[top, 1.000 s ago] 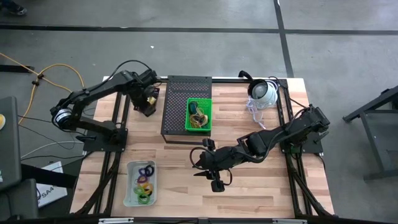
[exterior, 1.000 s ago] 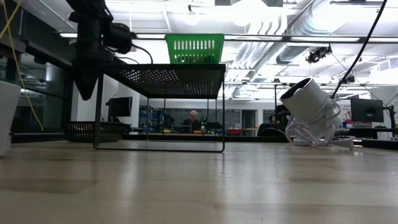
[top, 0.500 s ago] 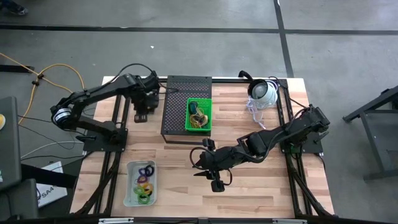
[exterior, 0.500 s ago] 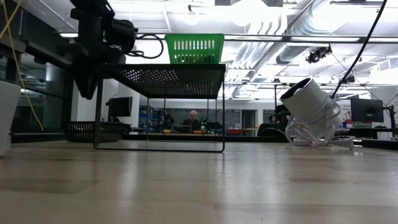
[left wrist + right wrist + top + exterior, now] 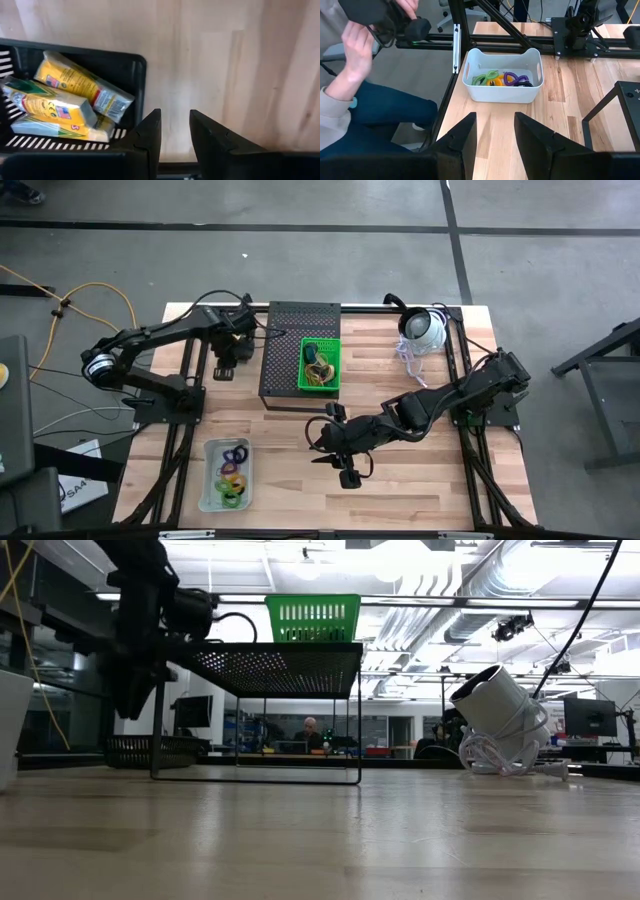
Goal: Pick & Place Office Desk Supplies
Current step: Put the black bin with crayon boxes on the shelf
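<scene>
Yellow-and-white packets (image 5: 75,92) lie in a black basket (image 5: 90,56) that stands on the table left of the black mesh rack (image 5: 285,340). My left gripper (image 5: 175,120) points down just beside the basket's corner, open, with bare wood between its fingers; the low view shows it (image 5: 128,700) hanging above the basket (image 5: 150,750). Coloured loops (image 5: 502,79) lie in a white bin (image 5: 502,92) at the near left (image 5: 227,473). My right gripper (image 5: 495,125) hovers open over the table's near middle (image 5: 332,466), facing that bin.
A green basket (image 5: 320,365) with small items sits on the rack's top. A white dome-shaped device (image 5: 422,330) with a coiled cable lies at the far right. A person sits beyond the table's near edge, a hand (image 5: 355,55) raised.
My left gripper has rolled about its downward-pointing axis and sunk a little toward the black basket, still open. My right gripper has kept still.
</scene>
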Controlling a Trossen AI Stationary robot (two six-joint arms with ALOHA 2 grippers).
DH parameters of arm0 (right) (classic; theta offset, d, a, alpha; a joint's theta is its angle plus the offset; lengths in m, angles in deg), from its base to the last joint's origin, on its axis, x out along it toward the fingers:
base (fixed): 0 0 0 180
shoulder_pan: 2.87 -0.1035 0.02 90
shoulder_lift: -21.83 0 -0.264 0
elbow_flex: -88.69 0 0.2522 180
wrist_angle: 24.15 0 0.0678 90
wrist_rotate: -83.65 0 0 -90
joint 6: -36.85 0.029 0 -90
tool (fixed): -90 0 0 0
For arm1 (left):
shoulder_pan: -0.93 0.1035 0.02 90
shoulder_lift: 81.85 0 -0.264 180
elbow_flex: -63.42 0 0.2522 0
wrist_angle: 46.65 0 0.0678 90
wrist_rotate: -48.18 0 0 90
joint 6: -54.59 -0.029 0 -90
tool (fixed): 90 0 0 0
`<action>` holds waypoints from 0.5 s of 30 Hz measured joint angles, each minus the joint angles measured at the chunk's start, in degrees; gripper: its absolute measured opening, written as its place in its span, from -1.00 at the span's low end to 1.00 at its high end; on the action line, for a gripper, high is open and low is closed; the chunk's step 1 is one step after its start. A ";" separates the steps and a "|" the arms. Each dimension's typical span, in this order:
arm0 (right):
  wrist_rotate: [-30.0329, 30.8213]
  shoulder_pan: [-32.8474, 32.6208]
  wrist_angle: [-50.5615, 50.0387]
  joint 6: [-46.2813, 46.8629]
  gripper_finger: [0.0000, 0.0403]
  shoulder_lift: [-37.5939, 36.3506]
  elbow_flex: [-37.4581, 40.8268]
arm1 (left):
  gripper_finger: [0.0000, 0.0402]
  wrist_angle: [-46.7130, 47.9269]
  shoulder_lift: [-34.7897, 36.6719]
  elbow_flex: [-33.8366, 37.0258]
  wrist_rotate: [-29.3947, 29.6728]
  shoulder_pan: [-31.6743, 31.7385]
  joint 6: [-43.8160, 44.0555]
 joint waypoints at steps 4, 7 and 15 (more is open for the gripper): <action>0.00 -0.01 0.00 -0.01 -0.40 0.00 0.00 | -0.52 -4.04 0.00 1.72 2.75 0.00 -0.38; 0.00 -0.01 0.00 -0.01 -0.40 0.00 0.00 | -0.52 -6.26 0.00 2.57 3.65 0.00 -0.55; 0.00 -0.01 -0.02 -0.01 -0.40 0.00 0.00 | -0.52 -10.16 -0.02 5.45 5.01 0.00 -0.68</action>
